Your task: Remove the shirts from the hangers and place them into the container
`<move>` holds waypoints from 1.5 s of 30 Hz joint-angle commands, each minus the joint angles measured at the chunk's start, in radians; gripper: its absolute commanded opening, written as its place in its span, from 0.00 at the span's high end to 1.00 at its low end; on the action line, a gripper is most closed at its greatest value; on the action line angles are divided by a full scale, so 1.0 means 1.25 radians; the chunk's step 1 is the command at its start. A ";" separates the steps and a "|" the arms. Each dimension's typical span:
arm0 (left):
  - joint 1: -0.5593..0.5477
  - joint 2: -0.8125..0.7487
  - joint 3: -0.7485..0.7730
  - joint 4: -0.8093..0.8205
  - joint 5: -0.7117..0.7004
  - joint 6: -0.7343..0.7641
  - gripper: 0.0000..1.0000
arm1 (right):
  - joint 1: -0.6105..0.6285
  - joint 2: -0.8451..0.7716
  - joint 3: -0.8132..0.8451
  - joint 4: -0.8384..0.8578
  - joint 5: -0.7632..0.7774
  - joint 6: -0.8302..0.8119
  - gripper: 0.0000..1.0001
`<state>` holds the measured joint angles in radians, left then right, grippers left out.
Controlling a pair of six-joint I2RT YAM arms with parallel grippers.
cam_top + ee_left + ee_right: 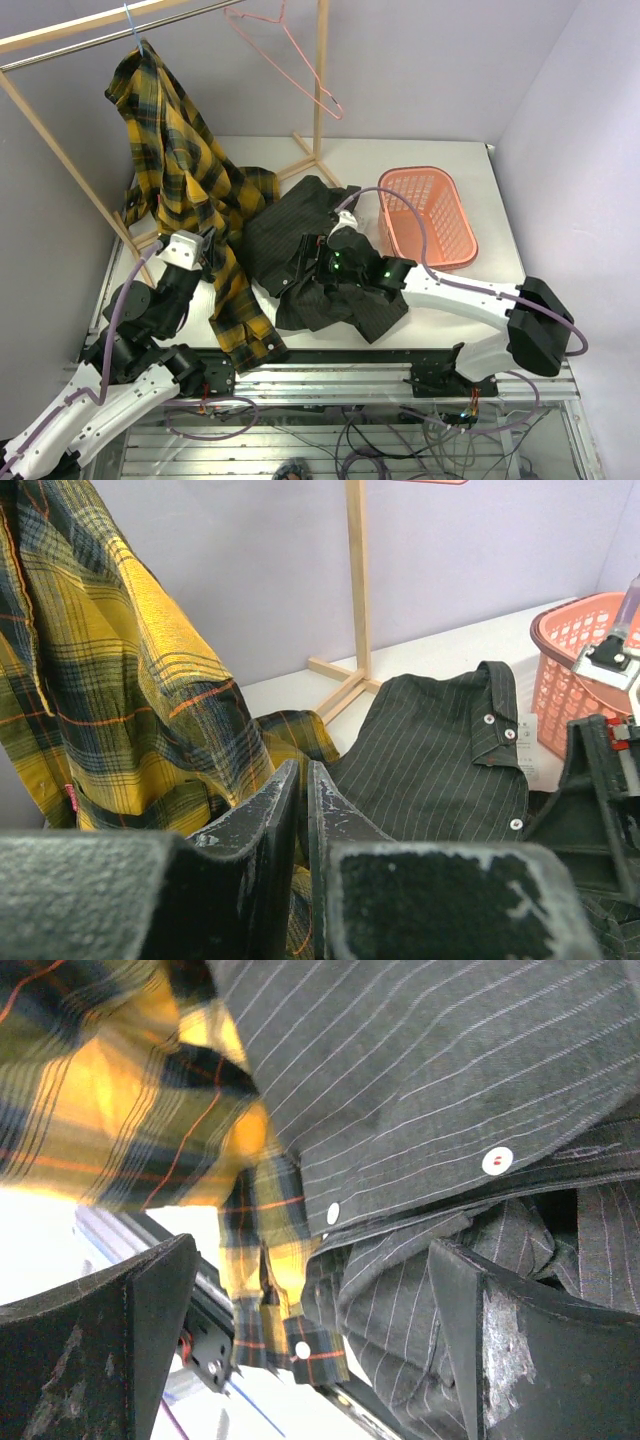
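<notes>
Your plaid shirt [175,150] hangs from the blue hanger [133,25] at the left, with your left gripper [303,770] shut beside its cloth. The striped shirt [290,225] lies crumpled mid-table under your wide-spread right gripper [312,1250], and the basket [421,170] is just to the right.

Only the hook of the blue hanger [131,22] shows; the rest is buried inside the plaid shirt [180,150], whose near folds are blurred in the right wrist view. From the left wrist, the basket [550,615] runs off the right edge. Whether the left end effector [303,770] pinches any cloth in its narrow slit cannot be told.
</notes>
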<state>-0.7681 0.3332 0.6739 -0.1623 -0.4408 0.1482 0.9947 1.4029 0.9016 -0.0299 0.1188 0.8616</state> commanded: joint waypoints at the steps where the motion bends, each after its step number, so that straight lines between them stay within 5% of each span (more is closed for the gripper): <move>1: 0.006 -0.015 0.021 0.009 0.013 -0.012 0.81 | 0.007 0.037 0.002 0.014 0.113 0.154 0.00; 21: 0.011 0.002 0.026 0.010 0.033 -0.015 0.81 | 0.027 0.087 -0.060 0.038 0.190 0.233 0.00; 36: 0.014 0.011 0.021 0.013 0.043 -0.018 0.81 | -0.040 0.323 0.061 0.162 0.145 0.170 0.02; 39: 0.014 0.013 0.019 0.015 0.045 -0.018 0.80 | -0.056 0.316 0.034 0.231 0.147 0.142 0.12; 41: 0.013 0.015 0.019 0.016 0.046 -0.018 0.80 | -0.075 0.304 0.021 0.275 0.120 0.103 0.34; 44: 0.014 0.020 0.019 0.019 0.048 -0.017 0.80 | -0.115 0.288 0.031 0.277 0.070 0.064 0.82; 45: 0.014 0.021 0.019 0.019 0.049 -0.017 0.80 | -0.127 0.280 0.033 0.280 0.050 0.051 0.87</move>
<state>-0.7589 0.3473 0.6743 -0.1619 -0.3985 0.1398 0.8940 1.7973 0.9401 0.2367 0.2443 1.0073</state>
